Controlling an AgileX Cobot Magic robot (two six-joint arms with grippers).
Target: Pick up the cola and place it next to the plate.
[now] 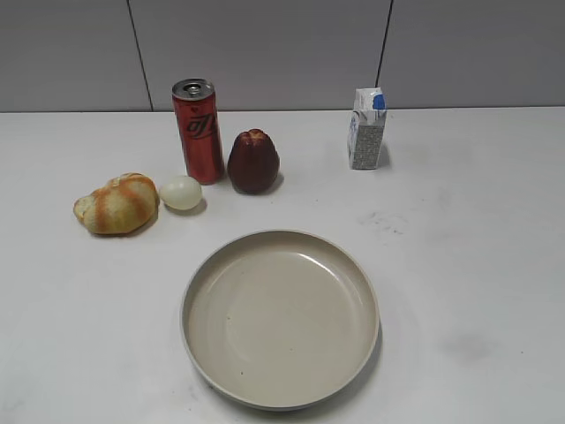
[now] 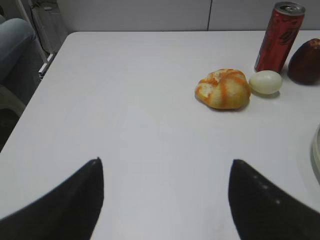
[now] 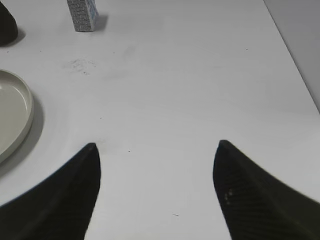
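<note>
left end effector (image 2: 165,200): spread wide, empty, hovers over bare table (image 2: 125,110) at the near left; not visible in the exterior view
right end effector (image 3: 156,190): also spread, empty, over bare table just right of the plate rim
plate (image 1: 280,318): nearest item, centre front, empty, free space on both sides
bread roll (image 1: 116,204): mid-left, touching or almost touching the egg
egg (image 1: 180,193): just in front-left of the cola, a small gap at best
cola (image 1: 198,131): upright, back row left of centre, well behind the plate; in the left wrist view it sits far right at top (image 2: 278,37)
dark red fruit (image 1: 253,162): just right of the cola, close, can't tell if touching
milk carton (image 1: 366,129): back right, well apart from the rest
handling: my read, rigid thin metal, smooth and slippery, tall and slim so tips easily; weight unknown, can't tell if full
grip: take the mid-body, fingers front and back rather than left and right, since fruit and egg crowd the sides; squeeze lightly to avoid denting
arm choice: left looks closer
risk: knocking egg or fruit on approach
</note>
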